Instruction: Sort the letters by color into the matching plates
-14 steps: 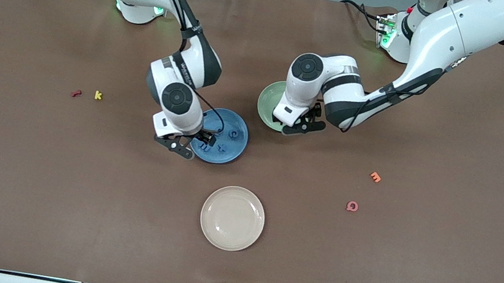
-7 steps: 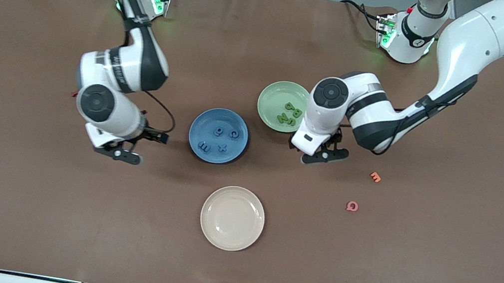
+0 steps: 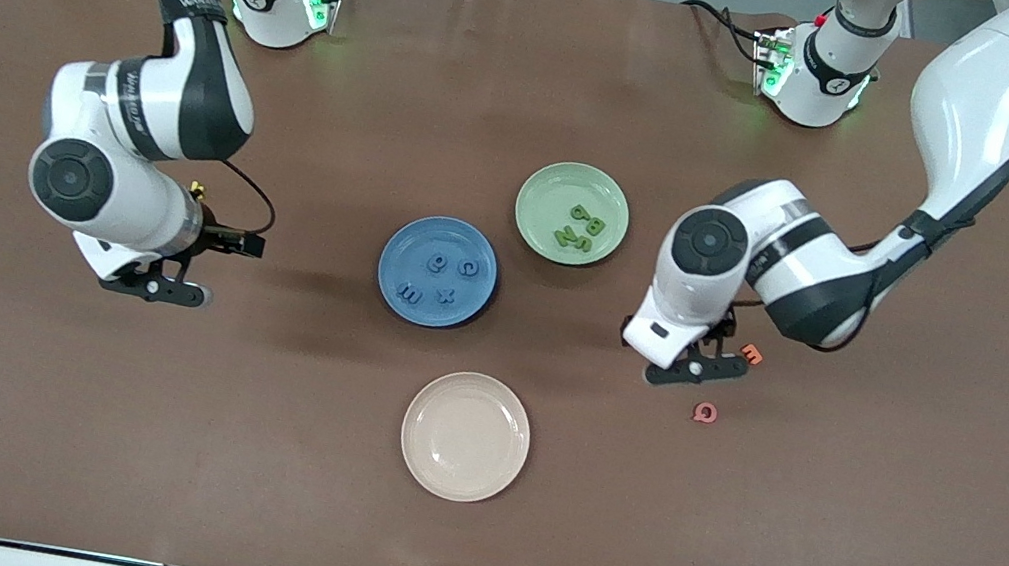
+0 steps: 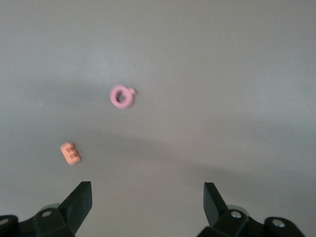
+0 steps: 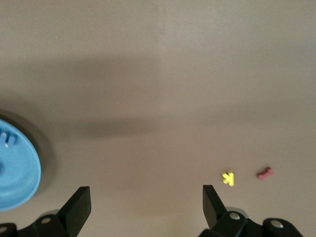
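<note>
Blue plate (image 3: pixel 436 271), mid-table: 4 blue letters (image 3: pixel 440 278) in it. Rim also seen in right wrist view (image 5: pixel 19 170).
Green plate (image 3: pixel 572 213), just beside blue plate, farther from front cam, toward left arm's end: 4 green letters (image 3: pixel 580 228) in it.
Cream plate (image 3: pixel 465 436): nearest front cam of the 3 plates.
Left gripper (image 3: pixel 690 361): jaws apart, nothing held; over bare table near orange E (image 3: pixel 752 355) & pink Q (image 3: pixel 705 413). Both in left wrist view: E (image 4: pixel 70 153), Q (image 4: pixel 121 96).
Right gripper (image 3: pixel 151 278): jaws apart, nothing held; over bare table at right arm's end. Right wrist view shows yellow k (image 5: pixel 227 177) w/ red piece (image 5: pixel 264 173) beside it.
</note>
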You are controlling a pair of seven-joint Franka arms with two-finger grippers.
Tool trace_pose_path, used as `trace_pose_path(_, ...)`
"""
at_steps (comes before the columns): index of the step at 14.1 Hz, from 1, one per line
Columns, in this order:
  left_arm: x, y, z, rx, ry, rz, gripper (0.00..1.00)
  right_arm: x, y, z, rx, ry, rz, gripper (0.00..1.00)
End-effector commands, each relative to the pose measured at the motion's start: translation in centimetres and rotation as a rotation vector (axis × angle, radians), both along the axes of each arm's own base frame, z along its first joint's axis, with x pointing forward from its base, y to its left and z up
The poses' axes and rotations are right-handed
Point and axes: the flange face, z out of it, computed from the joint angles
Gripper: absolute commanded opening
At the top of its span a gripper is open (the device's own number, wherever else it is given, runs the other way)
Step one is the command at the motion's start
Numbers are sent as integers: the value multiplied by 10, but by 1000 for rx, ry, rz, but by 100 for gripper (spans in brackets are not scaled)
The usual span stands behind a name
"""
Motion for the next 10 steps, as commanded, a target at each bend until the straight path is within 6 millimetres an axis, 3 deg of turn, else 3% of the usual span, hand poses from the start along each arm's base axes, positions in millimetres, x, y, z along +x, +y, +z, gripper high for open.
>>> trace_pose_path(1, 24, 28, 13, 27, -12, -59, 99, -9, -23, 30, -6, -1, 19, 100)
trace_pose_path(6, 59, 77, 19, 45, -14, -110, 99, 4, -77, 93, -3, 7, 37, 100)
trace_pose_path(8, 65, 82, 28, 18, -6, -127, 99, 7, -103, 113, 7, 1, 31, 100)
trace_pose_path(10, 73, 100, 26, -20, 33, -100, 99, 9, -126, 132, 8, -13, -8, 100)
